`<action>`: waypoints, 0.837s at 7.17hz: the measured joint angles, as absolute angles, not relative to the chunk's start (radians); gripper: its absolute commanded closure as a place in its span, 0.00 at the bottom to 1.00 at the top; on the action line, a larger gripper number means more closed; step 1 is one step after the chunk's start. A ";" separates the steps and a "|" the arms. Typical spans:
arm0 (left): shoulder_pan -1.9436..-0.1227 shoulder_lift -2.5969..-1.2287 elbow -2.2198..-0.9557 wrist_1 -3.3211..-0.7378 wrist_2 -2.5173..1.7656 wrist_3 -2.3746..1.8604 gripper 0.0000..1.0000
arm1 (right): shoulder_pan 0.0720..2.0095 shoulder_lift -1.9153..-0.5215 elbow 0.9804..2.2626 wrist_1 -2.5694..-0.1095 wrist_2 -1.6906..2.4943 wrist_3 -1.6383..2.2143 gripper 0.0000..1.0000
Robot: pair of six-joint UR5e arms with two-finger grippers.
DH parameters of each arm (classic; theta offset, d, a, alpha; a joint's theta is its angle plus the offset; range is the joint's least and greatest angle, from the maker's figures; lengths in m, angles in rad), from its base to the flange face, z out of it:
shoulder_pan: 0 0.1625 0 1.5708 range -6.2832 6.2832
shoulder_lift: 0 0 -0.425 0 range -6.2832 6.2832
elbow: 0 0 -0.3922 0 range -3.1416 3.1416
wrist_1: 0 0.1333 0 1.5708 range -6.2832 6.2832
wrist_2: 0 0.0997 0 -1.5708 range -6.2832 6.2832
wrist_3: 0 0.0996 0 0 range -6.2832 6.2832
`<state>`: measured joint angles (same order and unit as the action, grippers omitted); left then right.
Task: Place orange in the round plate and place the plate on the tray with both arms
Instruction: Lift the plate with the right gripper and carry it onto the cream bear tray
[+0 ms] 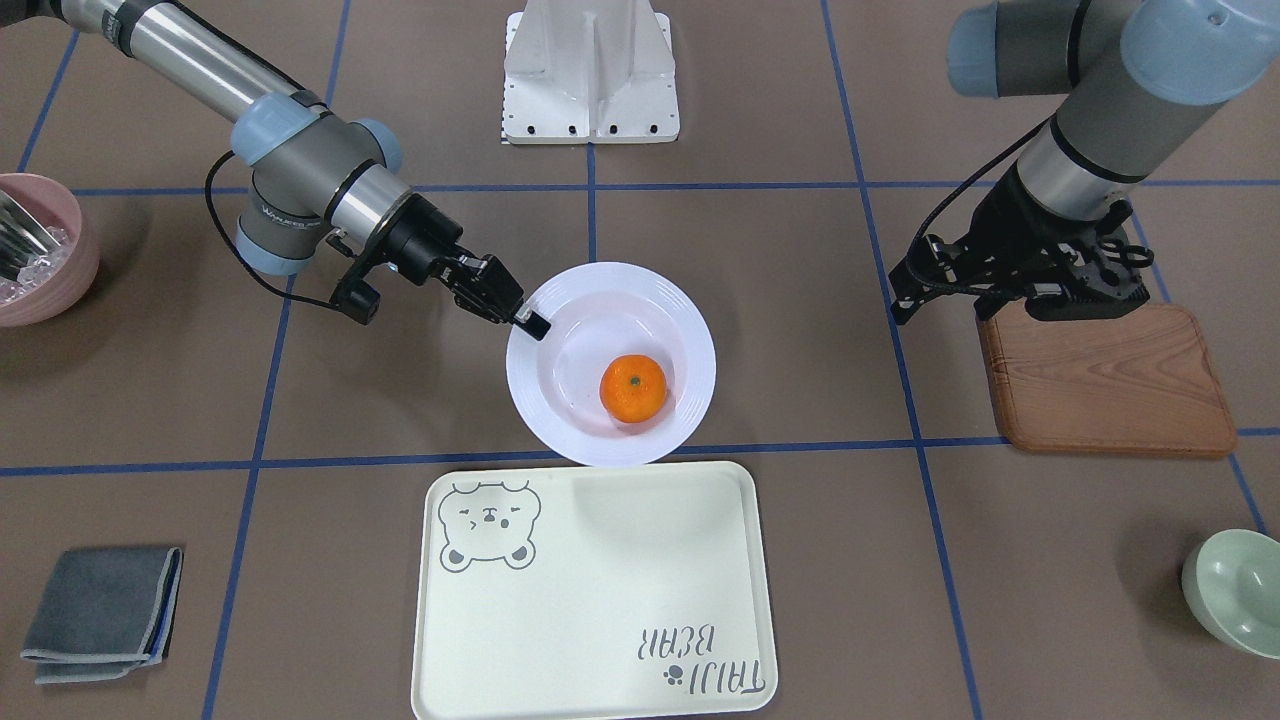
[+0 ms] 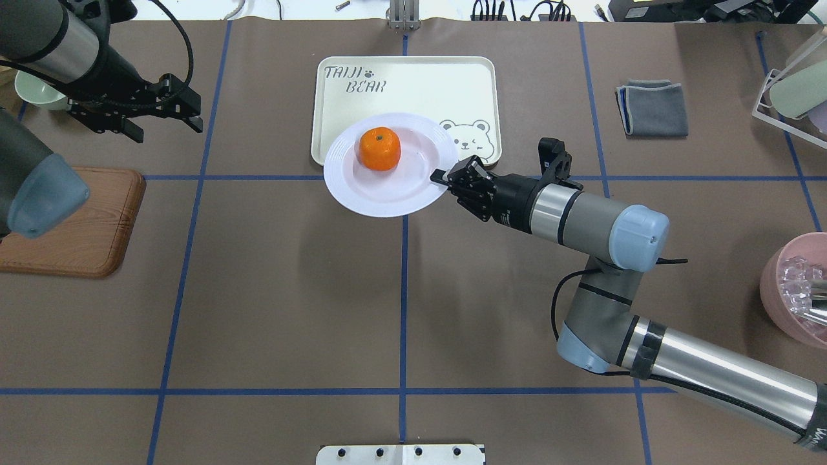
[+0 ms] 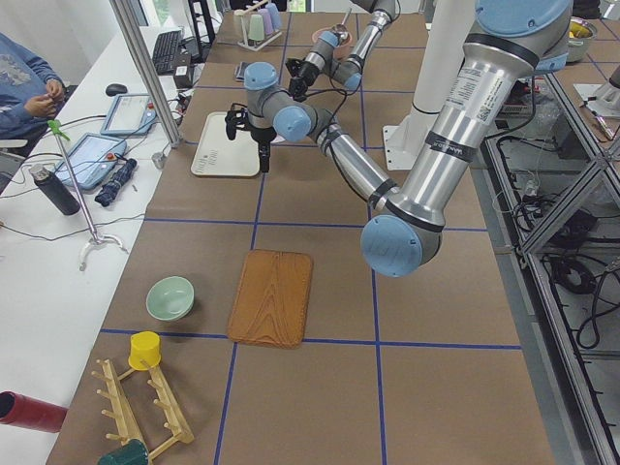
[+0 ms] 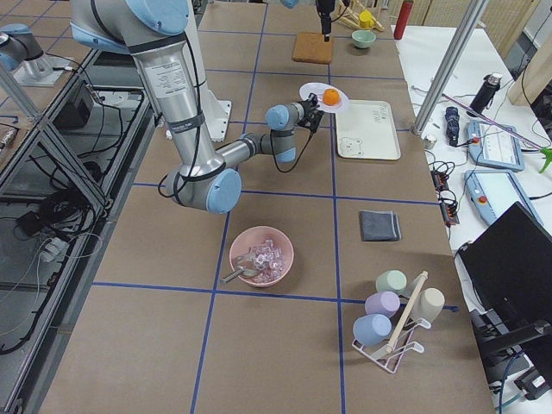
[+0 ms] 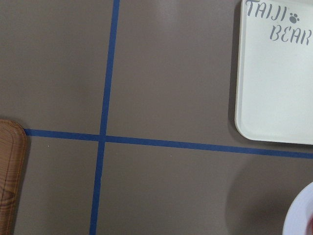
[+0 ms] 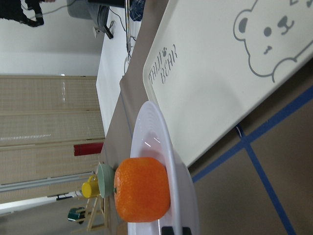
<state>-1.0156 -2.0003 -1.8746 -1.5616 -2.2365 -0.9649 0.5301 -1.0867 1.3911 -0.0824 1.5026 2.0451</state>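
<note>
The orange lies inside the white round plate, a little off centre. My right gripper is shut on the plate's ribbed rim and holds it level above the table. In the overhead view the plate overlaps the edge of the cream tray nearest the robot. The right wrist view shows the orange close up, with the tray beyond. My left gripper hangs open and holds nothing. It is far from the plate, above the table beside the wooden board.
A brown wooden board lies under the left arm. A pink bowl of clear pieces, a pale green bowl and a folded grey cloth sit at the table's margins. The white base stands behind the plate.
</note>
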 measured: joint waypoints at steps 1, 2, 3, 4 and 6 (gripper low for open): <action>-1.023 -1.999 -1.878 -1.561 -2.236 -0.965 0.03 | 0.529 -1.043 1.334 -0.088 1.404 2.090 1.00; -1.031 -1.995 -1.887 -1.557 -2.236 -0.965 0.03 | 0.528 -0.998 1.264 -0.096 1.312 2.116 1.00; -1.036 -1.990 -1.906 -1.543 -2.235 -0.965 0.03 | 0.528 -0.962 1.206 -0.117 1.249 2.127 1.00; -1.039 -1.987 -1.923 -1.525 -2.234 -0.965 0.03 | 0.528 -0.914 1.154 -0.175 1.194 2.131 1.00; -1.036 -1.990 -1.929 -1.510 -2.231 -0.965 0.03 | 0.525 -0.831 1.064 -0.297 1.107 2.171 1.00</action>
